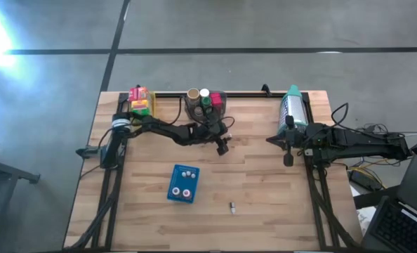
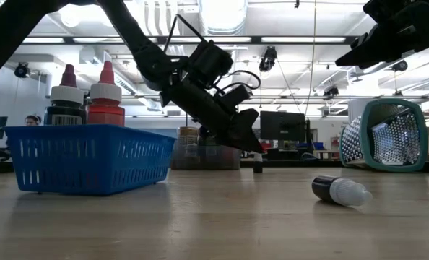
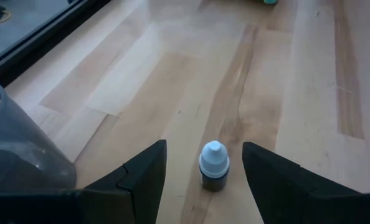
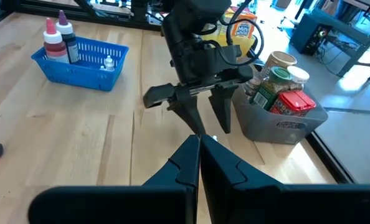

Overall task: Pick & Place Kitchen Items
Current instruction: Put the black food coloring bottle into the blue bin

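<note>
the left gripper (image 1: 223,147) reaches over the middle of the table (image 1: 265,190), just in front of the grey bin (image 4: 284,121). its fingers (image 3: 141,174) stand apart, one on each side of a small upright bottle (image 3: 213,165) with a white cap and dark body; a gap shows on both sides, so the bottle stands on the wood, not gripped. in the low view the gripper (image 2: 247,137) tilts down with the bottle (image 2: 258,165) just under its tips.

the grey bin holds cans and jars (image 4: 278,81) and a red packet (image 4: 295,102). a yellow bin (image 1: 140,100) with colourful packets sits at the table's far left corner.

the blue tray (image 1: 183,183) lies nearer the front, with two tall bottles (image 2: 87,97) and some small ones (image 4: 108,61) in it. another small bottle (image 2: 339,191) lies on its side on the wood, well apart from the tray.

the right gripper (image 1: 288,159) hangs above the right side of the table, fingers pressed together and empty, near a teal and silver box grater (image 1: 293,105) lying on its side.
</note>
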Action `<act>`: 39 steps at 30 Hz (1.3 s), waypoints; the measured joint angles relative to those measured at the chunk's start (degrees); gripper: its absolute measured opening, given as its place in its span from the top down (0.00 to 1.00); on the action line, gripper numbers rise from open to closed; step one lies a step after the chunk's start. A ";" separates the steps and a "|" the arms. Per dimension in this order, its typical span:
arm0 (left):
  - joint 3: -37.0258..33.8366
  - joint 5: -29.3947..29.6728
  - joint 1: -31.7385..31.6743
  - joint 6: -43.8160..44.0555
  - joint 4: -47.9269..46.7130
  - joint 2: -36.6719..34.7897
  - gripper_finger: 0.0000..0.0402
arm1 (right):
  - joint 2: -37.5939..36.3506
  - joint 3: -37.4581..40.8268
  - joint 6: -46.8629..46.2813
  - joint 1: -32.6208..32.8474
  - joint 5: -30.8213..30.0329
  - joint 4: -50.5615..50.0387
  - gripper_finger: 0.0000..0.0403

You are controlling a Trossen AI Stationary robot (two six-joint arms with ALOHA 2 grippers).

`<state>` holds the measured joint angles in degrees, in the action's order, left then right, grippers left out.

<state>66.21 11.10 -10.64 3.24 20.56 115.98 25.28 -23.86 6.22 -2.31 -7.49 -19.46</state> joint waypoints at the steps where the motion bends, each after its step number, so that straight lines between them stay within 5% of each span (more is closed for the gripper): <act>1: 0.00 -0.02 -0.02 0.00 0.00 0.00 0.46 | 0.00 0.00 0.15 0.00 0.00 0.02 0.98; 10: 0.01 -1.36 -0.19 -1.36 0.00 0.00 0.46 | 0.00 0.00 0.21 0.00 0.00 0.01 0.98; 14: 0.20 -6.33 -0.55 -3.18 -0.18 0.00 0.46 | 0.00 0.00 -0.04 0.00 0.00 0.00 0.98; 39: 2.54 -4.19 -1.17 -1.83 -1.09 3.89 0.46 | 0.00 0.00 0.15 0.02 0.00 0.01 0.98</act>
<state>68.75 6.92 -11.81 1.41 19.46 119.87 25.27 -23.86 6.37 -2.28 -7.49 -19.45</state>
